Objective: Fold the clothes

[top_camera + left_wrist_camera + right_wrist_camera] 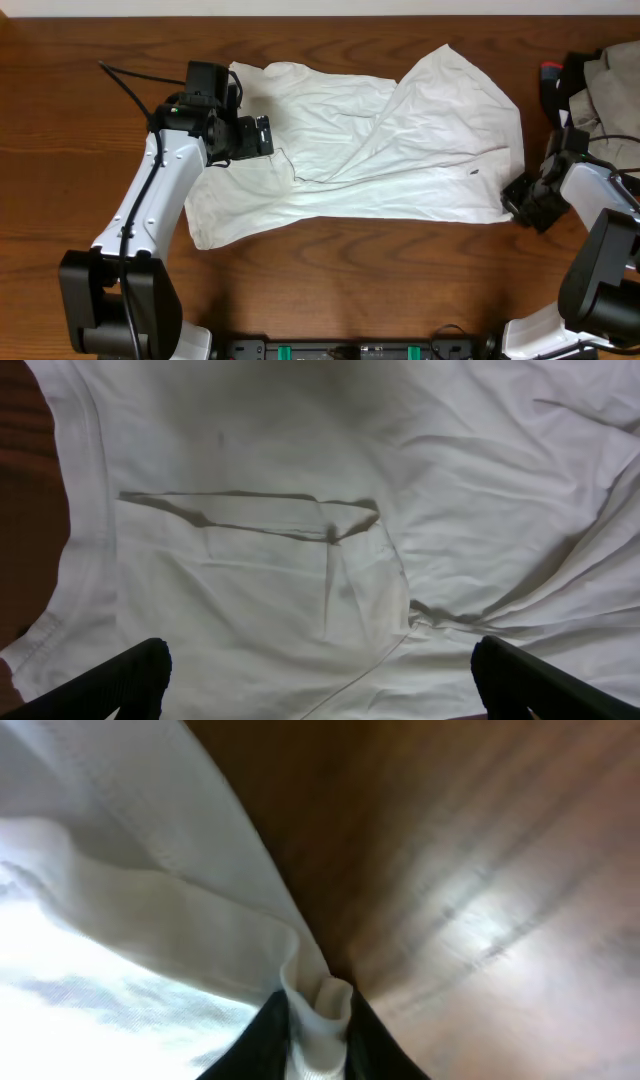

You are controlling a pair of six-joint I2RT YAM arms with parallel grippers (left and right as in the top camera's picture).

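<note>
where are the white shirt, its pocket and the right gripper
white shirt (400, 150): overhead view, on the wrinkled cloth near its middle
pocket (265, 575): left wrist view, on the pocket's flat face
right gripper (318, 1042): right wrist view, midway between its fingertips, where the shirt's edge is pinched

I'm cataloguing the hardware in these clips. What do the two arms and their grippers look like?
The left arm and right arm both have smooth white links joined by bulky black joint housings. A thin black cable runs along the left arm's white link. The left gripper and right gripper are black, each with two dark fingers.
</note>
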